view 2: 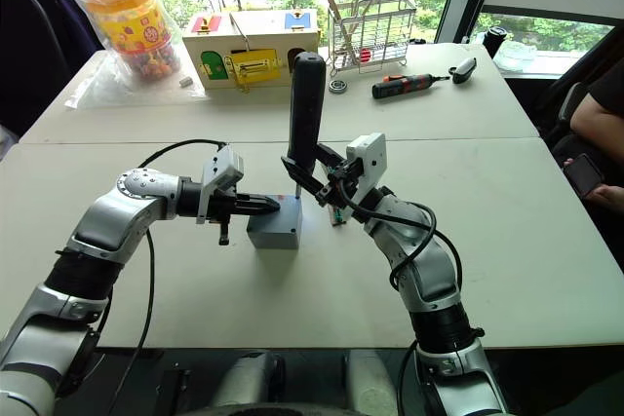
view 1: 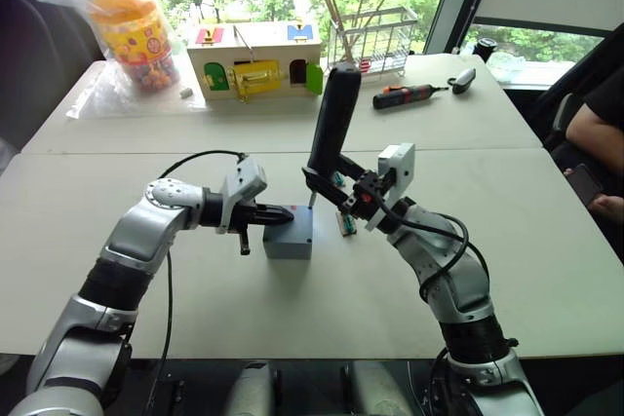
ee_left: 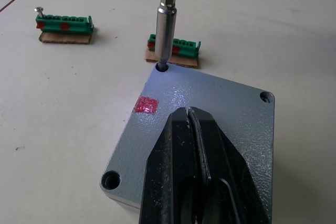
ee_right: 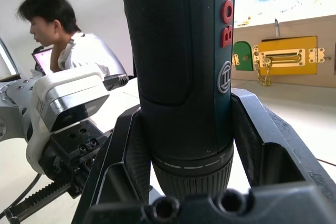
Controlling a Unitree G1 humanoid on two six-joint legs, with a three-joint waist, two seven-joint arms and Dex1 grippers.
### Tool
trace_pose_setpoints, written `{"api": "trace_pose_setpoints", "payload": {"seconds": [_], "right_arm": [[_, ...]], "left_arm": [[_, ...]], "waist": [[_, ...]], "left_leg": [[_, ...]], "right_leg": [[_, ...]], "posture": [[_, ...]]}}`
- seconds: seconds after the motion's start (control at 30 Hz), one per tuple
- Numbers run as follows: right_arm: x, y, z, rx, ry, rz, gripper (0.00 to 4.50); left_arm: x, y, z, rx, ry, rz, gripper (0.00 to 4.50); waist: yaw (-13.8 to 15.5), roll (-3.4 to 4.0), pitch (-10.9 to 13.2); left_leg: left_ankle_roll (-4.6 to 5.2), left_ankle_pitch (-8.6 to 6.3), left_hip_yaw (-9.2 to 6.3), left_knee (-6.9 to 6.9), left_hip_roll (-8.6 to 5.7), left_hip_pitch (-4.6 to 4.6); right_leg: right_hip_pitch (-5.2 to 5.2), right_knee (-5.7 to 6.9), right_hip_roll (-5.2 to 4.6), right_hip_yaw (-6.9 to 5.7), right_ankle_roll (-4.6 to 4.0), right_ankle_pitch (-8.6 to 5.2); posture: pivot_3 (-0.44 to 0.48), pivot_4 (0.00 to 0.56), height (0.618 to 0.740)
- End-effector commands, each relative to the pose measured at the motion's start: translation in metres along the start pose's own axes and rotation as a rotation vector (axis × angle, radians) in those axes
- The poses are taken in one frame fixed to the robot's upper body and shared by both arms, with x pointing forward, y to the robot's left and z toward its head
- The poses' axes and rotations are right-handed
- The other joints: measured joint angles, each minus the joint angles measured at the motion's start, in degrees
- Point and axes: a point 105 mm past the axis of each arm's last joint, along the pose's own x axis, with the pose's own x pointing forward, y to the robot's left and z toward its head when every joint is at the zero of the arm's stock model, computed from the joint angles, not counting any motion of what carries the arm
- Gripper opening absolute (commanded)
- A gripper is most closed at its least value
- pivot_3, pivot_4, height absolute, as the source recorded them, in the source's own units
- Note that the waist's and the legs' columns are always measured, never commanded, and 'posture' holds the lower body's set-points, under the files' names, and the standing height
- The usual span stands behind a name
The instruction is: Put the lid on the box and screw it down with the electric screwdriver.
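Long dark blue-black cylindrical electric screwdriver (view 1: 331,124) is held near upright, clamped in the right gripper (view 1: 328,185); its thin metal bit (ee_left: 164,35) is pointed down into a corner hole of the square grey plastic lid (ee_left: 220,108). Lid is seated on the grey box (view 1: 289,241) mid-table; the left gripper (ee_left: 197,177), fingers closed together, is pressed on the lid, just beside the bit.
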Motion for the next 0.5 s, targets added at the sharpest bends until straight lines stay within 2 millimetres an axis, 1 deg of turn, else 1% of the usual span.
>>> {"api": "trace_pose_setpoints", "payload": {"seconds": [0.03,0.1,0.13,0.23,0.3,0.37,0.4,0.43,0.5], "right_arm": [[-0.006,-0.003,-0.023,0.028,0.118,-0.019,1.77],[-0.004,-0.007,-0.007,0.014,0.083,-0.022,1.77],[-0.003,-0.010,0.008,0.003,0.045,-0.029,1.77],[-0.004,-0.017,0.069,-0.033,-0.114,-0.030,1.77],[-0.008,-0.021,0.099,-0.031,-0.185,-0.042,1.77],[-0.015,-0.033,0.128,-0.007,-0.229,-0.091,1.77],[-0.017,-0.037,0.136,0.004,-0.234,-0.109,1.77],[-0.020,-0.046,0.143,0.026,-0.221,-0.156,1.77],[-0.027,-0.061,0.151,0.062,-0.149,-0.200,1.77]], "left_arm": [[0.003,-0.005,-0.007,-0.003,0.026,-0.014,0.00],[0.003,-0.005,-0.008,-0.007,0.026,-0.013,0.00],[0.003,-0.004,-0.008,-0.011,0.022,-0.012,0.00],[0.002,-0.004,-0.007,-0.020,0.011,-0.008,0.00],[0.002,-0.004,-0.009,-0.022,0.012,-0.009,0.00],[0.001,-0.007,-0.009,-0.036,-0.002,-0.018,0.00],[0.001,-0.007,-0.009,-0.043,-0.010,-0.020,0.00],[0.001,-0.007,-0.003,-0.061,-0.049,-0.018,0.00],[0.000,-0.002,0.018,-0.086,-0.170,0.013,0.00]], "waist": [[0.2,0.00,0.0],[0.3,0.00,0.0],[0.4,0.00,0.0],[1.0,0.02,0.0],[1.3,0.05,0.1],[1.4,0.06,0.1],[1.4,0.06,0.1],[1.3,0.06,0.1],[1.4,0.05,0.1]], "left_leg": [[0.00,0.00,0.00,0.00,0.00,0.00],[0.00,0.00,0.00,-0.01,0.00,0.00],[0.00,0.00,0.01,-0.01,0.00,0.00],[0.00,0.00,0.02,0.00,0.00,-0.09],[-0.05,0.03,0.01,0.02,-0.02,-0.35],[-0.05,0.03,0.01,-0.03,-0.04,-0.40],[-0.05,0.03,0.03,-0.10,-0.05,-0.40],[-0.05,0.03,0.03,-0.16,-0.06,-0.40],[-0.05,0.03,0.01,-0.27,-0.04,-0.39]], "right_leg": [[0.00,0.00,0.00,0.00,0.00,0.00],[0.00,-0.01,-0.01,0.00,0.00,0.00],[0.00,-0.01,0.00,0.01,0.00,0.00],[-0.09,-0.02,-0.02,0.02,0.00,0.00],[-0.34,-0.01,-0.06,0.01,0.00,0.00],[-0.37,-0.05,-0.10,0.01,0.00,0.00],[-0.38,-0.09,-0.13,0.02,0.00,0.00],[-0.38,-0.15,-0.15,0.01,0.00,0.00],[-0.36,-0.32,-0.15,0.00,0.00,0.00]], "posture": [[0.000,0.150,0.740],[0.000,0.150,0.740],[0.000,0.150,0.740],[0.000,0.150,0.740],[0.000,0.150,0.740],[0.000,0.150,0.740],[0.000,0.150,0.740],[0.000,0.150,0.740],[0.000,0.150,0.740]]}}
